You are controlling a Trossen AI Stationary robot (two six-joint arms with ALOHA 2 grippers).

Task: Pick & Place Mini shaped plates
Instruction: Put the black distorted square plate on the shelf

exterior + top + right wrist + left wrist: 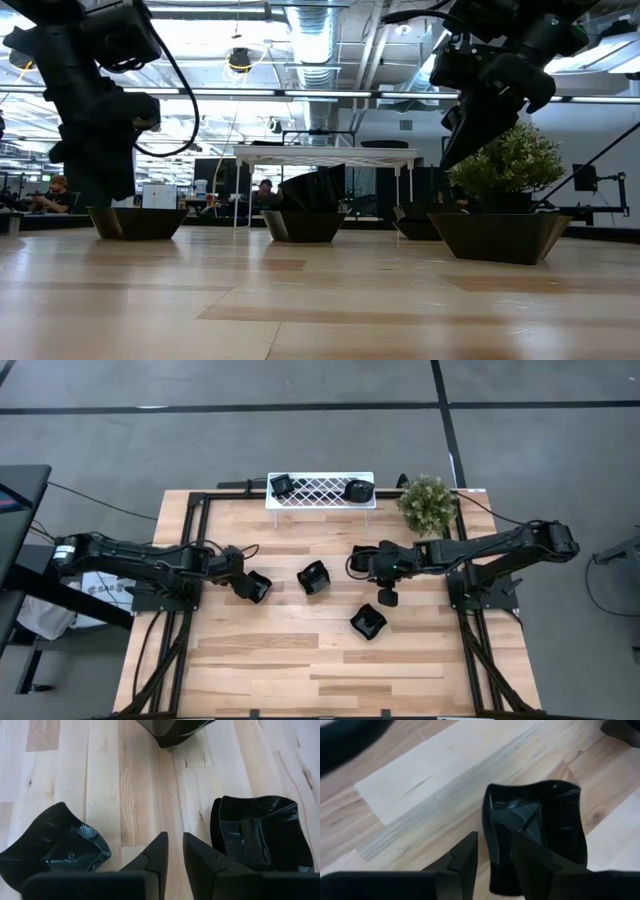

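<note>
Several black mini plates stand on the wooden table. One (pixel 540 827) (pixel 259 587) rests on its base under my left gripper (pixel 495 862) (pixel 246 582), whose fingers stand apart on either side of one of its walls. My right gripper (pixel 175 852) (pixel 376 568) hovers above bare wood. Its fingers are a narrow gap apart with nothing between them. A plate lies on each side of it (pixel 55 847) (pixel 260 835), and a third (pixel 172 732) (pixel 313 577) lies farther toward the table's left. My left gripper comes steeply from above, with one finger (pixel 535 865) inside the plate and the other (pixel 465 860) outside its wall (pixel 492 855). A thin strip of table shows between the outer finger and the wall. Whether the inner finger touches the plate, I cannot tell.
A white lattice rack (pixel 320 491) at the far edge holds two more plates (pixel 282 485) (pixel 357 490). A potted plant (pixel 427 503) stands to the right of it. One plate (pixel 368 622) lies nearer the front edge. Bare wood stretches along the near side.
</note>
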